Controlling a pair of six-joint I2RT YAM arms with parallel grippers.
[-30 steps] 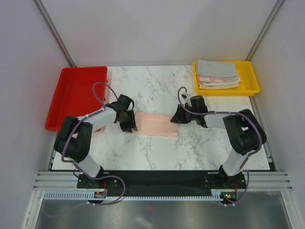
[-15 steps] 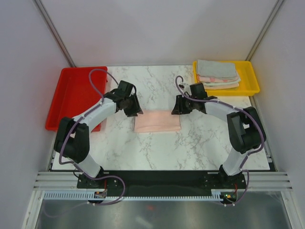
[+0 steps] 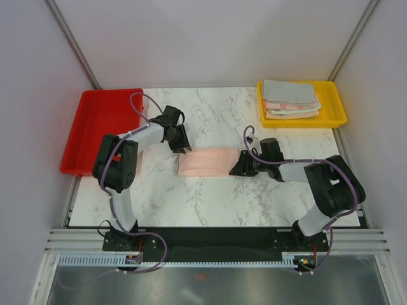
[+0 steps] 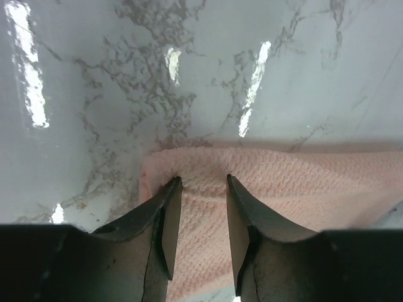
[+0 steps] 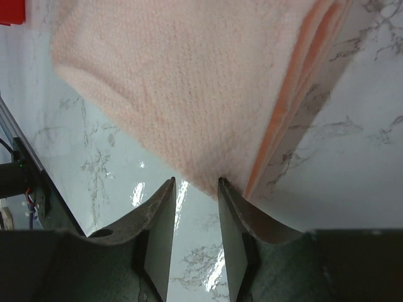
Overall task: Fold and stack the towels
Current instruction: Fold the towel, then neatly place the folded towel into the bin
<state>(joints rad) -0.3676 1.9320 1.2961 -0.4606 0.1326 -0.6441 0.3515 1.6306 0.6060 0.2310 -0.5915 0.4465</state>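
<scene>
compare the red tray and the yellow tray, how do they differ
The red tray sits at the table's left edge and holds nothing visible; the yellow tray sits at the far right corner and carries a stack of folded towels. The red tray looks larger and deeper front to back than the yellow one. Both are shallow rectangular trays, and neither claw is touching them.

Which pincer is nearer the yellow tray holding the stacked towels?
Right. The right pincer sits at the peach towel's right edge, below and left of the yellow tray. The left pincer is at the towel's far left corner, further away.
</scene>
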